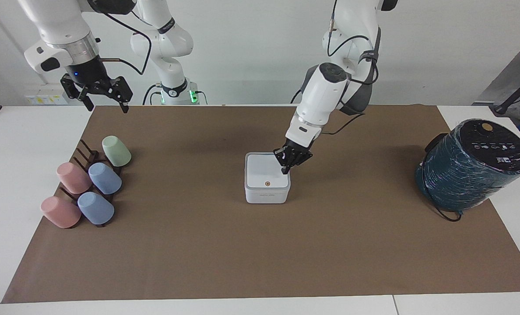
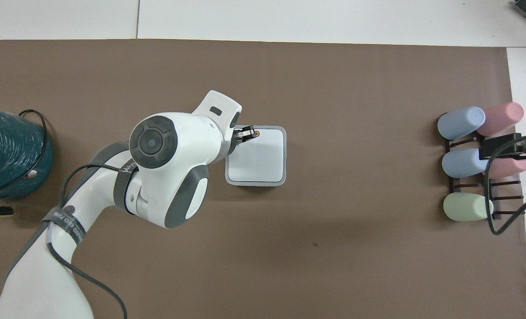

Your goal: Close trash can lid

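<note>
Facing view: the trash can stands near the middle of the brown mat, with the lid lying flat and closed on its top, orange dot facing up. The left gripper hangs over the lid's edge toward the left arm's end of the table, its fingers pressed together and holding nothing; whether the tip touches the lid cannot be told. The right gripper waits raised over the mat's corner at the right arm's end, fingers spread and empty. Below it, five tilted cups, two pink, two blue and one green, rest on a dark rack. A dark teal cylinder with a black top stands at the left arm's end of the table, half on the mat.

Overhead view: the trash can appears as a white square with a grey rim, its lid closed. The left gripper covers the lid's corner by the orange dot, while the left arm hides part of the can's side. The right gripper shows over the cup rack. The teal cylinder sits at the mat's edge.
</note>
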`<action>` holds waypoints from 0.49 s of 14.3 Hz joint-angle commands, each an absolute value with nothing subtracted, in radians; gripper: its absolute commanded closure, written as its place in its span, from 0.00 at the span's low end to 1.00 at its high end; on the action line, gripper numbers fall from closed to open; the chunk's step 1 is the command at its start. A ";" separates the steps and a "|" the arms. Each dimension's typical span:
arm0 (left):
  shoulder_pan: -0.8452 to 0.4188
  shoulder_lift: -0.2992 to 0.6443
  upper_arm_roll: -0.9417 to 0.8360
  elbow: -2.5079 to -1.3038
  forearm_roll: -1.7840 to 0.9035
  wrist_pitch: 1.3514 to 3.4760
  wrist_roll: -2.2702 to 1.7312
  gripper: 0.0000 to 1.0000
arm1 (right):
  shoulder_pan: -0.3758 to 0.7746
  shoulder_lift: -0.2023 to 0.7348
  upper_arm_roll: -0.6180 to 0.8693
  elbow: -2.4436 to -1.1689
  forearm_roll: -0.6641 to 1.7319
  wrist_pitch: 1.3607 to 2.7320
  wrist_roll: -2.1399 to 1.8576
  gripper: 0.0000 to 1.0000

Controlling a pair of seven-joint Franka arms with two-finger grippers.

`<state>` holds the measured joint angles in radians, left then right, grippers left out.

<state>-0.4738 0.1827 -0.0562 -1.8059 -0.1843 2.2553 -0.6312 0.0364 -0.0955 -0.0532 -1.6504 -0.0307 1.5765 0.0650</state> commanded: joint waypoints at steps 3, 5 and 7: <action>-0.361 0.083 -0.060 -1.749 -0.181 2.070 -0.559 0.95 | 0.037 -0.115 -0.052 -1.667 -0.040 1.575 0.057 0.00; -0.305 0.040 -0.060 -1.749 -0.183 2.022 -0.506 0.95 | 0.037 -0.115 -0.052 -1.667 -0.040 1.575 0.057 0.00; -0.247 0.005 -0.060 -1.749 -0.183 1.959 -0.435 0.91 | 0.037 -0.115 -0.052 -1.667 -0.040 1.575 0.057 0.00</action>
<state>-0.3006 0.0474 -0.0512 -1.7426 -0.1830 2.0275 -0.5008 0.0364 -0.0955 -0.0532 -1.6504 -0.0307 1.5765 0.0650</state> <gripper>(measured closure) 0.916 0.000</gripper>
